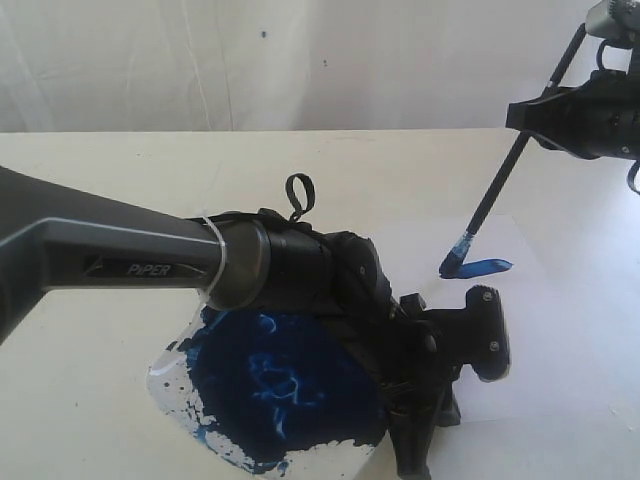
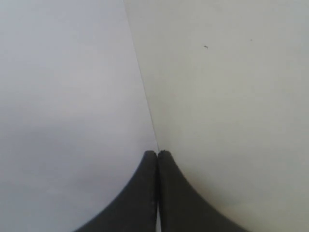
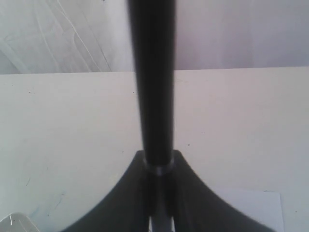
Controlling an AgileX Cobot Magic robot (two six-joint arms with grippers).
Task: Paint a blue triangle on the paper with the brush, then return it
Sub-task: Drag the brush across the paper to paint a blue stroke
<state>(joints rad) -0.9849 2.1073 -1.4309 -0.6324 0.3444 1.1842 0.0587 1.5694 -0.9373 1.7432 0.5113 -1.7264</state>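
Observation:
The brush point(image 1: 497, 195) slants down from the upper right, and its blue-stained bristles point(image 1: 455, 262) touch the paper point(image 1: 570, 330). One short blue stroke point(image 1: 488, 267) lies beside the bristles; no blue triangle shape is in view. My right gripper point(image 1: 535, 112) is shut on the brush handle point(image 3: 154, 96), which runs between its fingers point(image 3: 188, 193). My left gripper point(image 1: 418, 455) is shut and empty, tips down on the paper's near edge. In the left wrist view its tips point(image 2: 158, 152) meet exactly at the line between the paper point(image 2: 63, 96) and the table point(image 2: 231, 96).
A clear paint tray point(image 1: 170, 385) with a large dark-blue puddle point(image 1: 280, 375) lies left of the paper, partly under my left arm point(image 1: 130, 255). That arm crosses the front of the scene. A white wall point(image 1: 300, 60) backs the cream table.

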